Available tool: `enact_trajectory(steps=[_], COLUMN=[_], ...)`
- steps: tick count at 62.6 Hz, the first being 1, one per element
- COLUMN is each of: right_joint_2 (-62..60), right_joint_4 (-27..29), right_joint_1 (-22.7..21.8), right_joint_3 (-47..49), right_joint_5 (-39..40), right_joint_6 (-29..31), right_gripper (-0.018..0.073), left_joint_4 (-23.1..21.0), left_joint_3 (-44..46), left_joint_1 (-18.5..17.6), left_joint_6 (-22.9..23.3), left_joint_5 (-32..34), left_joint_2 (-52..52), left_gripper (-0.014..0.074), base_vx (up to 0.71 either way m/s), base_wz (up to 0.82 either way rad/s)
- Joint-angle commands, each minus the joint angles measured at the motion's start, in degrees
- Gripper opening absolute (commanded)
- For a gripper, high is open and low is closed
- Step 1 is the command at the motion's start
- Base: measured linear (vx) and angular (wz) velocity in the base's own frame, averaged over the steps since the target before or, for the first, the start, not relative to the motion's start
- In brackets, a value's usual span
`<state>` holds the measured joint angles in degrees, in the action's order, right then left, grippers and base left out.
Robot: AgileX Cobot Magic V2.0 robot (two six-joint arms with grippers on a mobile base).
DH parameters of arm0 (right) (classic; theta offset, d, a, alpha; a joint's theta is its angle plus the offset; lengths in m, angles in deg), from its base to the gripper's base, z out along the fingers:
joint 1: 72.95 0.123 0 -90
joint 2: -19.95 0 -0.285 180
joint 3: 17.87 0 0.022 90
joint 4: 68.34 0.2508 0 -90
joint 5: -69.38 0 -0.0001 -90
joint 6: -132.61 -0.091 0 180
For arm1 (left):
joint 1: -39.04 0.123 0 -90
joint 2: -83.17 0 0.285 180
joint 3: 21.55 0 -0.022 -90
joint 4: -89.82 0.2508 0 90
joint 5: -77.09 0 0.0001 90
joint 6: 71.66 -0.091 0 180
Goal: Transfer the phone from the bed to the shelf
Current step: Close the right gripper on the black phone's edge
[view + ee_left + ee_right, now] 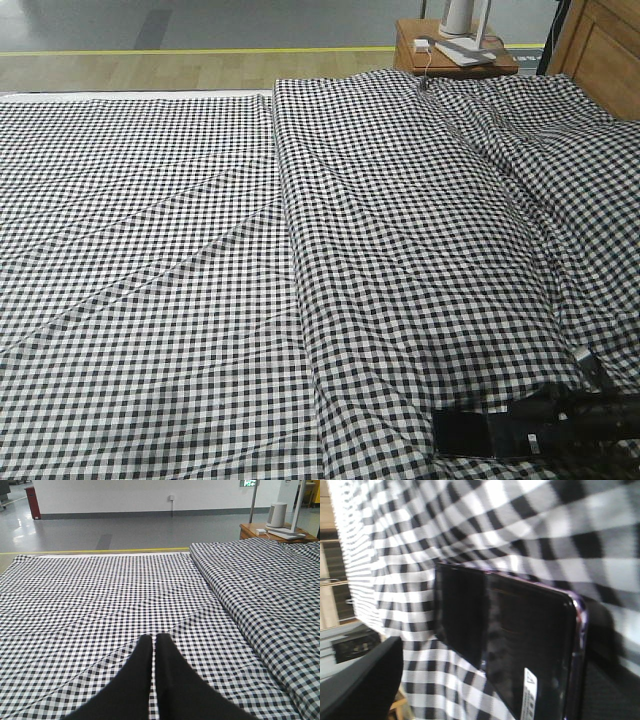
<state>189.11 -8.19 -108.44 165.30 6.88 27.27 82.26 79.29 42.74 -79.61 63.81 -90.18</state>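
The phone (482,432) is a glossy black slab lying flat on the gingham bed (200,250) at the near right edge. From the right wrist view, the phone (520,640) shows its middle crease, pinkish rim and white sticker. My right gripper (548,418) is open around it. One finger (360,680) stands apart on the left with cover showing between, and the other finger (605,645) sits against the phone's right rim. My left gripper (153,637) hovers shut and empty over the flat left part of the bed (100,595). The shelf is in view.
A raised fold of the cover (285,200) runs down the bed's middle. A small brown shelf (455,55) with white devices stands behind the bed. A wooden panel (600,50) rises at the far right. Grey floor with a yellow line (200,50) lies beyond.
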Motion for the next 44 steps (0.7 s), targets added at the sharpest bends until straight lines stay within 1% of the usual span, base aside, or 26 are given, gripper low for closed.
enact_trajectory(steps=[1,10,17,21,29,37,44], right_joint_2=[-2.9,-2.9,-2.9,-2.9,-2.9,-2.9,-2.9], right_joint_4=[1.6,1.5,1.4,1.2,0.6,0.2,0.2], right_joint_1=[-0.2,-0.2,-0.2,-0.2,-0.2,-0.2,-0.3], right_joint_3=[0.4,0.4,0.4,0.4,0.4,0.4,0.4], right_joint_5=[-5.9,-5.9,-5.9,-5.9,-5.9,-5.9,-5.9], right_joint_6=[0.6,0.6,0.7,1.0,2.6,2.7,2.7], right_gripper=[0.0575,0.0526,0.0432,0.0357,0.0170,-0.0012,-0.0011], left_joint_4=[-0.4,-0.4,-0.4,-0.4,-0.4,-0.4,-0.4], left_joint_3=[-0.1,-0.1,-0.1,-0.1,-0.1,-0.1,-0.1], left_joint_1=[0.1,0.1,0.1,0.1,0.1,0.1,0.1], left_joint_6=[0.2,0.2,0.2,0.2,0.2,0.2,0.2], left_joint_5=[4.2,4.2,4.2,4.2,4.2,4.2,4.2], left_joint_2=[-0.4,-0.4,-0.4,-0.4,-0.4,-0.4,-0.4], left_gripper=[0.0001,0.0001,0.0001,0.0001,0.0001,0.0001,0.0001], base_vx=[0.00,0.00,0.00,0.00,0.00,0.00,0.00], base_wz=[0.00,0.00,0.00,0.00,0.00,0.00,0.00])
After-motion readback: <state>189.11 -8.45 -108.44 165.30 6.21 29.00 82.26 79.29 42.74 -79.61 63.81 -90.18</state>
